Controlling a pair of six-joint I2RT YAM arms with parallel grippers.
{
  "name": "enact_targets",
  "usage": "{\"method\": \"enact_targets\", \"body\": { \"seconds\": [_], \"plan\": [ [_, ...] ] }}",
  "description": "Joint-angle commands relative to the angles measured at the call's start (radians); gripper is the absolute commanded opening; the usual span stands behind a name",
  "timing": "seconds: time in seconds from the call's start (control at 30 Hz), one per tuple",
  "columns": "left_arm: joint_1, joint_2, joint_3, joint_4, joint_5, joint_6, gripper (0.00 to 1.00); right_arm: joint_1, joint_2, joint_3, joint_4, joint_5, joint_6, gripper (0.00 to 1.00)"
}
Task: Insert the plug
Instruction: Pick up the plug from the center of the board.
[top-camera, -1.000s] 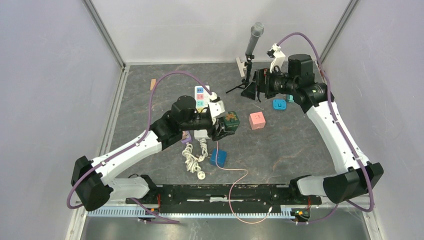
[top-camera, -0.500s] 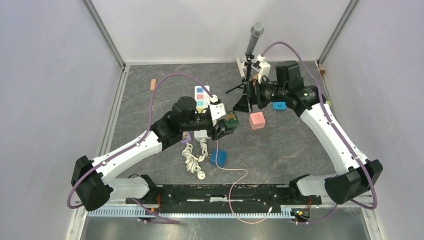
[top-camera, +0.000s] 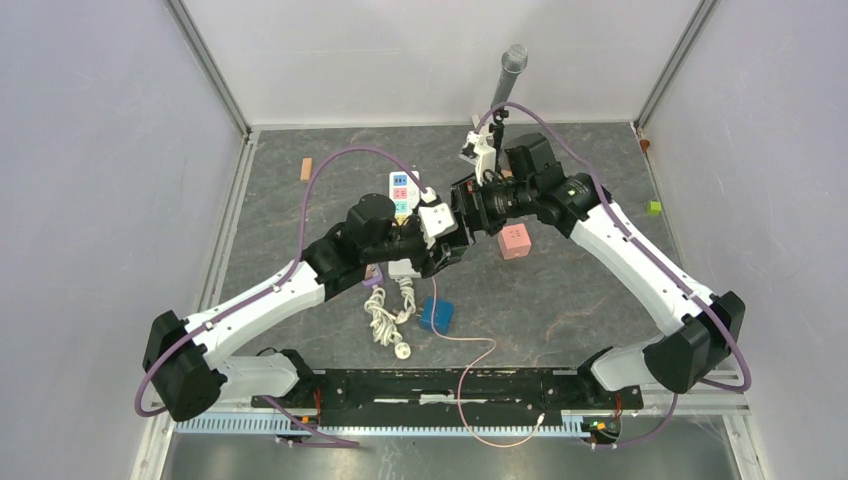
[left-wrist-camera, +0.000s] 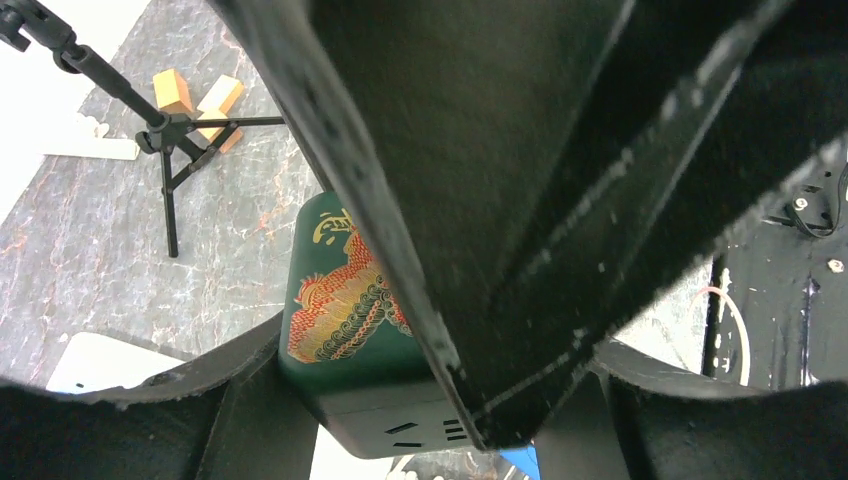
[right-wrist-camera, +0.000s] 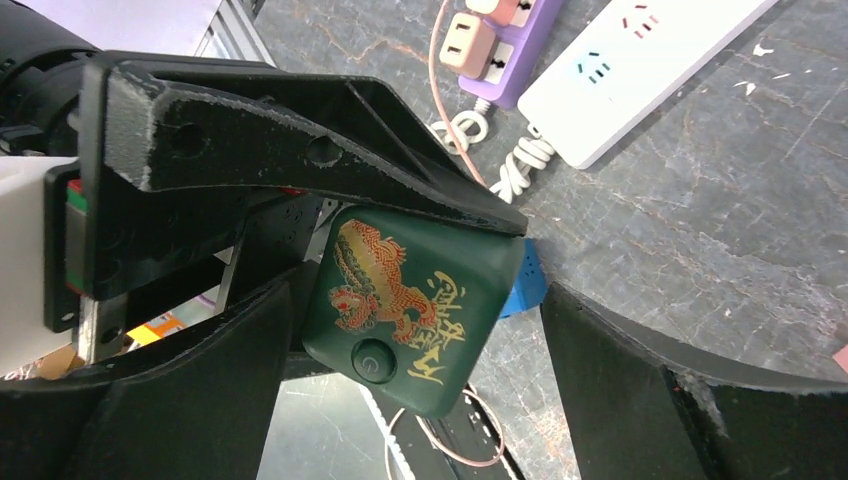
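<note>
– None of it plugged in yet?
– None. The left gripper (left-wrist-camera: 400, 420) pinches the green plug cube (right-wrist-camera: 410, 300) near the white power strip (right-wrist-camera: 640, 70); the right gripper (right-wrist-camera: 420, 400) has its jaws spread either side. Insertion remains.

Gold characters on green cube (right-wrist-camera: 415, 310), not legible

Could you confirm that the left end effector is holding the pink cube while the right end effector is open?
Not quite: the left end effector holds the green cube, not the pink cube, which lies on the table. The right wrist view shows the grip; the right end effector is indeed open.
</note>
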Motion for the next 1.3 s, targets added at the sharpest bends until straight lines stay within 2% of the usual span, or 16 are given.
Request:
{"method": "enact_targets", "body": {
  "seconds": [0.0,0.03,0.1,0.23,0.27,0.3,0.37,0.4,0.6,0.77,0.93,1.1,1.2,1.27],
  "plan": [
    [0.0,0.003,0.051,0.023,-0.023,0.003,0.02,0.03,0.024,0.027,0.012,-0.005,0.002,0.98],
    [0.0,0.003,0.052,0.022,-0.023,0.004,0.02,0.036,0.029,0.027,0.01,-0.005,-0.002,0.95],
    [0.0,0.004,0.053,0.024,-0.024,0.004,0.02,0.044,0.037,0.032,0.011,-0.017,-0.01,0.81],
    [0.0,0.005,0.052,0.022,-0.049,-0.003,0.04,0.046,0.045,0.06,-0.007,0.0,-0.039,0.36],
    [0.0,0.005,0.053,0.021,-0.059,-0.013,0.15,0.046,0.045,0.066,-0.018,0.019,-0.05,0.24],
    [0.0,0.006,0.057,0.016,-0.071,-0.019,0.29,0.046,0.043,0.074,-0.024,0.037,-0.059,0.19],
    [0.0,0.014,0.077,-0.013,-0.086,-0.037,0.75,0.046,0.033,0.079,-0.022,0.081,-0.08,0.04],
    [0.0,0.019,0.092,-0.03,-0.1,-0.053,0.97,0.046,0.027,0.079,-0.018,0.108,-0.093,0.0],
    [0.001,0.022,0.14,-0.109,-0.146,-0.124,1.0,0.042,-0.025,0.067,0.017,0.21,-0.253,0.0],
    [0.013,-0.049,0.065,-0.041,-0.06,-0.162,1.0,0.043,-0.056,0.048,0.013,0.206,-0.44,0.0],
    [0.064,-0.103,-0.01,0.03,-0.021,-0.271,1.0,0.043,-0.096,-0.026,0.039,0.192,-0.572,0.0],
    [0.115,-0.136,-0.049,0.078,-0.05,-0.425,1.0,0.042,-0.18,-0.169,0.105,0.228,-0.722,0.0],
    [0.142,-0.139,-0.041,0.068,-0.092,-0.497,1.0,0.043,-0.215,-0.2,0.117,0.252,-0.772,0.0],
    [0.165,-0.135,-0.029,0.036,-0.159,-0.582,1.0,0.042,-0.229,-0.202,0.114,0.194,-0.813,0.0]
  ]
}}
